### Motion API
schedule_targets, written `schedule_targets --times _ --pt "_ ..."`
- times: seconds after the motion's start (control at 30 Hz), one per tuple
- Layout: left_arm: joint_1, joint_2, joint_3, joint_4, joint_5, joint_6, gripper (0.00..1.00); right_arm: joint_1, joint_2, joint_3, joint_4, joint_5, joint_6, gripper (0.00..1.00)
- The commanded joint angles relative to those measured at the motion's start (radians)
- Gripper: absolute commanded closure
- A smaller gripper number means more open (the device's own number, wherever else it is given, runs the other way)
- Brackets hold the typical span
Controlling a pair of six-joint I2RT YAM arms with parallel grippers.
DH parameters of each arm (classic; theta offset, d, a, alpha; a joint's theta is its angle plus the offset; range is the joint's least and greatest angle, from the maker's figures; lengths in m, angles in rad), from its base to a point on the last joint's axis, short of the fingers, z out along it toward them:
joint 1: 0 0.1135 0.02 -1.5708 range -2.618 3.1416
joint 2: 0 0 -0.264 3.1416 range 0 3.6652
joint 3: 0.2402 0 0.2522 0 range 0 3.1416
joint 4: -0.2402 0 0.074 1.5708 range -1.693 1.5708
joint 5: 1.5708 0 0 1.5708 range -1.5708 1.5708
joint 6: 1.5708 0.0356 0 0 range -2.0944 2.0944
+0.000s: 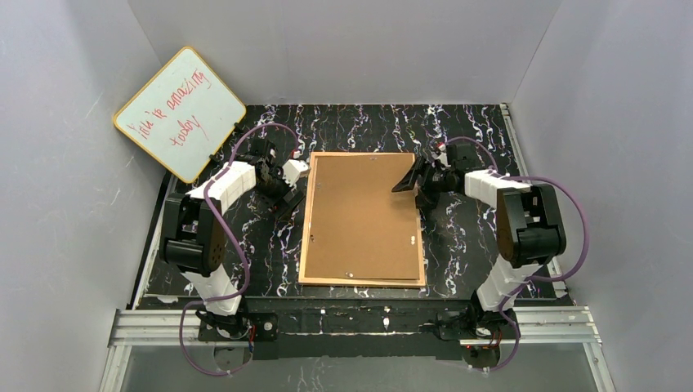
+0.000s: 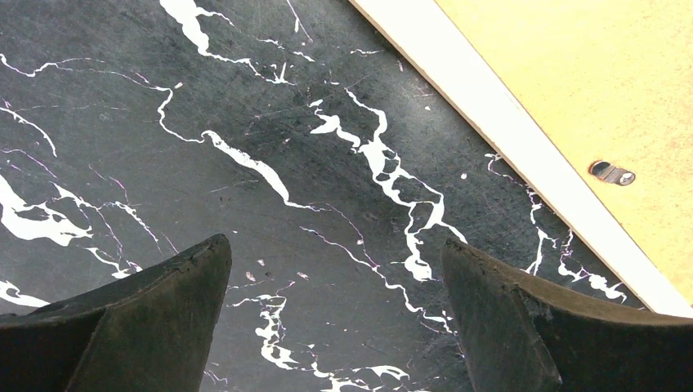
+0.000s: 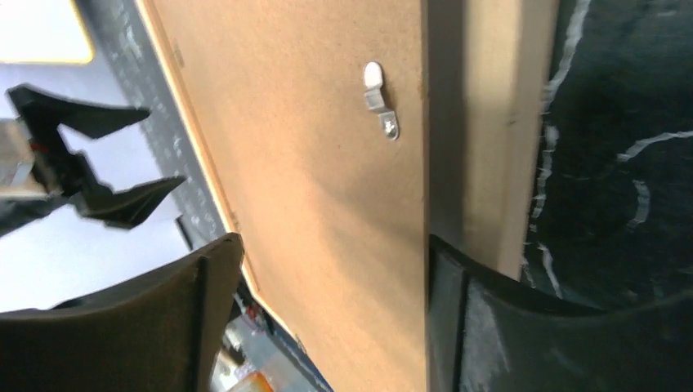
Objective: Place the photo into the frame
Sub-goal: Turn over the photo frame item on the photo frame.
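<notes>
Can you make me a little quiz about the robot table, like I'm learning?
1. True or false: the writing on the whiteboard is blue.
2. What lies in the back of the frame? A) a towel B) the brown backing board C) a book
3. Fill in: the left gripper hangs ___ over the table.
Key: 1 false; 2 B; 3 open.

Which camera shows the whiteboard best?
Top external: the whole whiteboard, red writing included, at the back left. Right wrist catches only a yellow-rimmed corner; left wrist shows none of it.
</notes>
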Motion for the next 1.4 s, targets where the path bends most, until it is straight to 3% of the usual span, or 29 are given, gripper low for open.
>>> schedule_targets --times 0.0,0.2,0.43,0.9,1.37 --pt "-0.005 -0.047 -0.005 -0.013 -0.004 -0.022 0.02 0.024 -0.072 0.112 -0.155 0.177 -0.061 0.03" --pt "-0.005 -0.039 0.003 -0.024 -0.006 -0.037 0.02 0.073 -0.072 0.215 -0.274 0.25 -0.112 0.01" --pt "-0.005 -0.04 0.002 -0.027 -0.016 -0.039 0.02 0.092 -0.027 0.224 -0.266 0.176 -0.091 0.01" --pt "-0.005 0.014 -0.046 0.052 -0.016 -0.069 0.02 0.14 -0.007 0.24 -0.276 0.183 -0.059 0.01" --pt "-0.004 -0.005 -0.031 0.03 -0.025 -0.057 0.02 0.276 0.079 0.451 -0.543 0.5 -0.088 0.01"
